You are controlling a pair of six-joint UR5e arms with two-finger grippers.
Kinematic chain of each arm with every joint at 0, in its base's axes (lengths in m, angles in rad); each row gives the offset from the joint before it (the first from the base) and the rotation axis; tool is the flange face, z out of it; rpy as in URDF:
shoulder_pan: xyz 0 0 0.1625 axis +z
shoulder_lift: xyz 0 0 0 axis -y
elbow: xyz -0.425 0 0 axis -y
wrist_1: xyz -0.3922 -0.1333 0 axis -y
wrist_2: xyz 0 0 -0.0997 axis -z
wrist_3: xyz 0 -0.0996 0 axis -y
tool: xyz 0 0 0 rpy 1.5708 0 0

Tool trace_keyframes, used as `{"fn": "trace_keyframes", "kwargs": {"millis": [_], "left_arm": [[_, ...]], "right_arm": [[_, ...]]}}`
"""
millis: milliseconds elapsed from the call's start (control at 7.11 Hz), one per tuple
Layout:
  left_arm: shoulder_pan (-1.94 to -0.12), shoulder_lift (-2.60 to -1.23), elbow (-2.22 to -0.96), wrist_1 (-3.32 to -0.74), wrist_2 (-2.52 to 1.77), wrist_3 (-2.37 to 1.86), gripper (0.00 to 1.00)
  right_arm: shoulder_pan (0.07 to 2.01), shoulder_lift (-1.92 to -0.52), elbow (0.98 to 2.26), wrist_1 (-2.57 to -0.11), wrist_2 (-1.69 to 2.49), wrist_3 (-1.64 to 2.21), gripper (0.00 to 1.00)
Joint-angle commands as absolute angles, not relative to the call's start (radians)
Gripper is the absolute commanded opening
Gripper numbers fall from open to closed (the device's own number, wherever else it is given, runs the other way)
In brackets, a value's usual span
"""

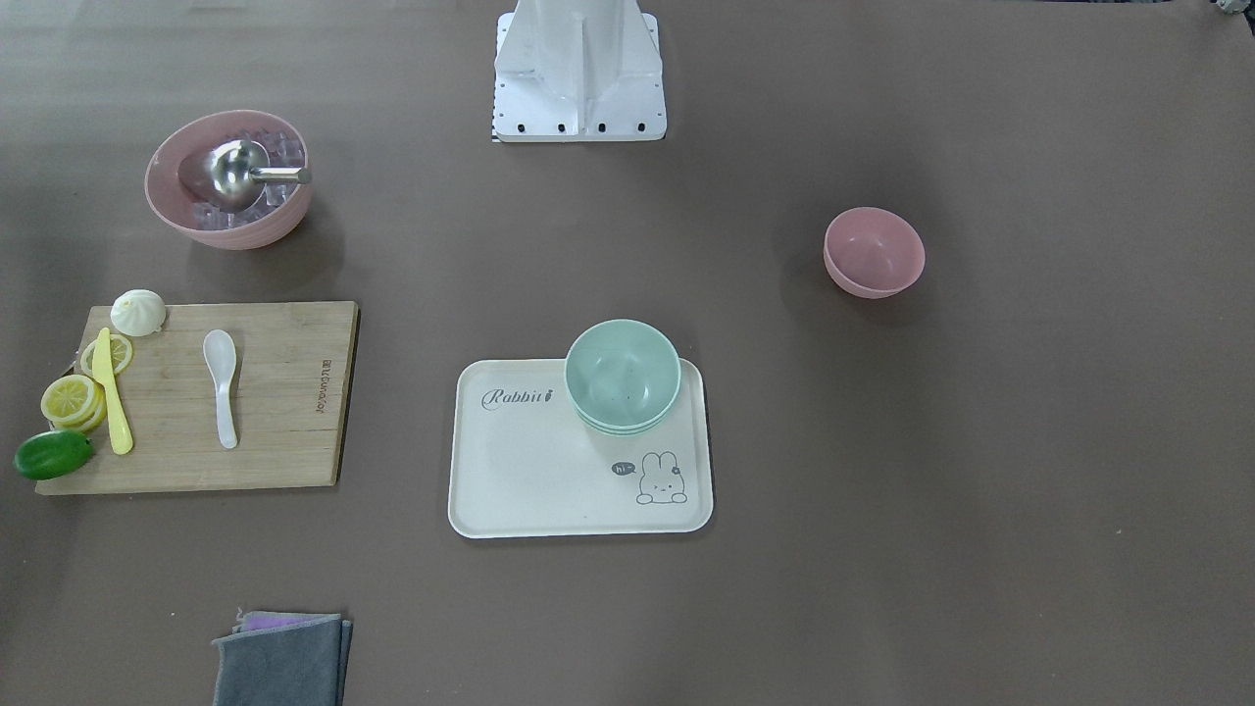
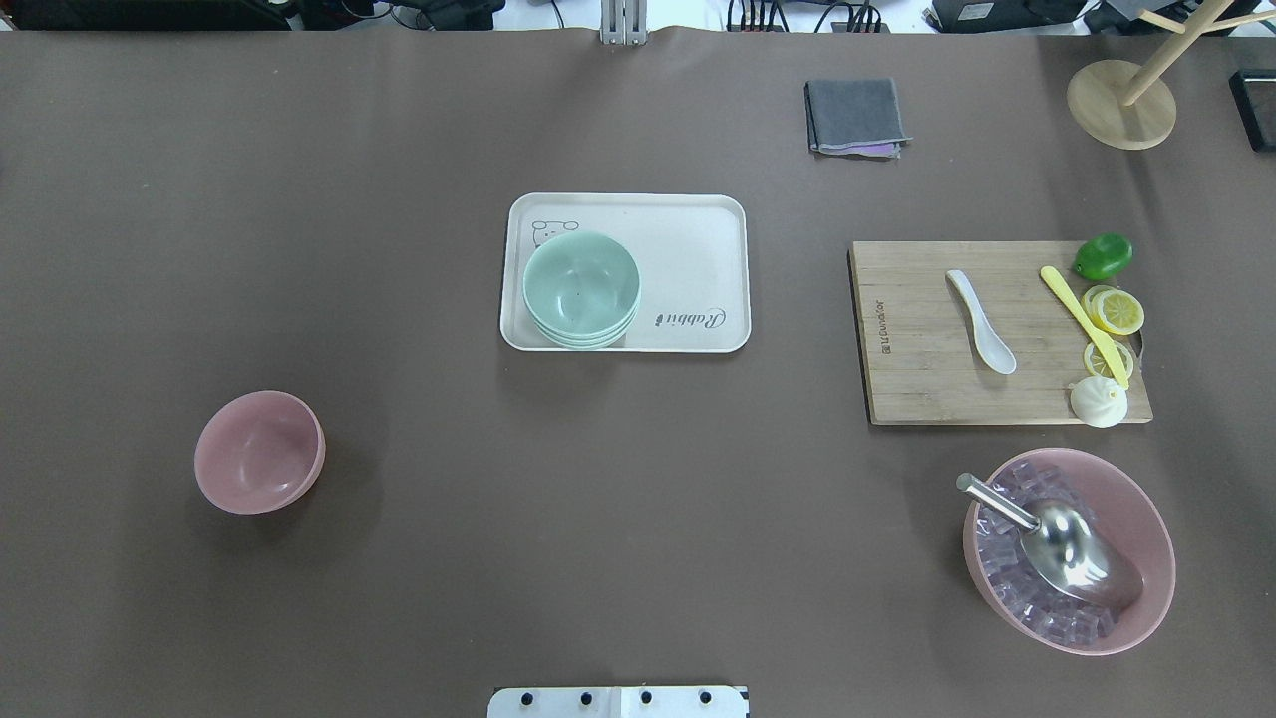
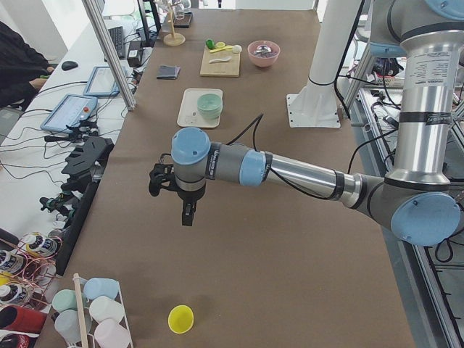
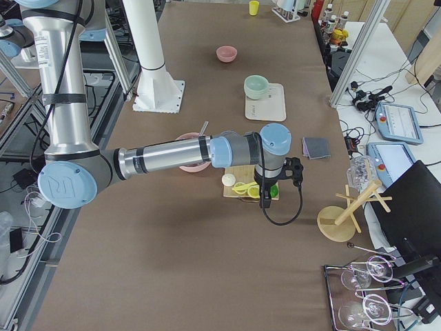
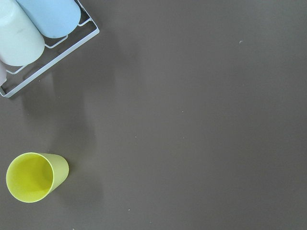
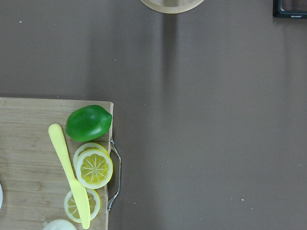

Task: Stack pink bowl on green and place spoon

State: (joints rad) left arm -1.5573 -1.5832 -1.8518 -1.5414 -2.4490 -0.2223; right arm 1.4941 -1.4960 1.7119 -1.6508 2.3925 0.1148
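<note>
A small pink bowl (image 2: 259, 451) stands alone on the brown table; it also shows in the front-facing view (image 1: 874, 252). A stack of green bowls (image 2: 581, 287) sits on a corner of the cream tray (image 2: 698, 249). A white spoon (image 2: 981, 321) lies on the wooden cutting board (image 2: 917, 389). My left gripper (image 3: 187, 214) hangs over bare table far from the bowls, near a yellow cup (image 5: 33, 176). My right gripper (image 4: 264, 198) hangs over the board's end by the lime (image 6: 88, 122). I cannot tell whether either gripper is open or shut.
A large pink bowl (image 2: 1158, 538) holds ice cubes and a metal scoop (image 2: 1067, 543). Lemon slices (image 6: 94, 167), a yellow knife (image 6: 69, 172) and a bun (image 2: 1098, 401) lie on the board. A grey cloth (image 2: 855, 115), a wooden stand (image 2: 1121, 100) and a cup rack (image 5: 29, 28) are nearby.
</note>
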Motion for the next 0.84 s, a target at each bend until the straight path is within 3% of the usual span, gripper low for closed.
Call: {"fn": "trace_keyframes", "kwargs": {"millis": [0, 422, 703], "left_arm": [[-1.327, -1.583, -1.965, -1.747, -2.474, -0.729, 0.98], [-0.962, -1.494, -1.962, -2.088, -2.199, -1.116, 0.98], [-0.774, -1.467, -1.945, -2.170, -2.058, -1.239, 0.98]], "right_arm": [[1.493, -1.496, 1.709, -1.646, 2.402, 0.115, 1.00], [1.488, -1.496, 1.707, -1.651, 2.401, 0.117, 1.00], [1.485, -1.496, 1.706, -1.652, 2.425, 0.118, 1.00]]}}
